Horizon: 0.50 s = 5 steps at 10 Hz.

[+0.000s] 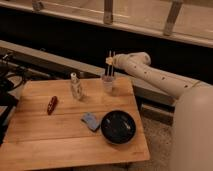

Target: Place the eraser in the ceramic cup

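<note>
The ceramic cup is a small pale cylinder standing near the far edge of the wooden table. My gripper is tilted over the cup, with its tip well above the rim. The white arm reaches in from the right. I cannot make out an eraser at the gripper or in the cup.
A slim clear bottle stands left of the cup. A red oblong object lies further left. A blue-grey flat piece lies beside a wide black bowl at the front right. Dark equipment is at the left edge.
</note>
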### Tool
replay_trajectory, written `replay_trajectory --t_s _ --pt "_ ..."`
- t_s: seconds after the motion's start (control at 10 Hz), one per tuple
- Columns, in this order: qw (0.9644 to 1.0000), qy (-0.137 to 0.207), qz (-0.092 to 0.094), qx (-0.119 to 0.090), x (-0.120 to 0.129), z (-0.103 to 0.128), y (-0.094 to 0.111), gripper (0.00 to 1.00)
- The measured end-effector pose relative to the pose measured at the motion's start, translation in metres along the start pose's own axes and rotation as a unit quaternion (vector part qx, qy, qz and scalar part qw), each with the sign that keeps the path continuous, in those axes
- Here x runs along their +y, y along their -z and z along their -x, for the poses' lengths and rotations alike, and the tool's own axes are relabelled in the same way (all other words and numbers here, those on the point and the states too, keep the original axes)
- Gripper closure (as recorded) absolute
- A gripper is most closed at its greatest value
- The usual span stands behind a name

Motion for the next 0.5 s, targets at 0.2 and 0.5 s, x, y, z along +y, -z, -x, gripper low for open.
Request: replay_trajectory --t_s 0.2,0.5 --pt "0.9998 -0.018 0.004 0.004 -0.003 -0.016 -0.006 0.20" --pt "0.9994 -0.034 0.007 0.006 -0.008 -0.030 -0.014 0.20"
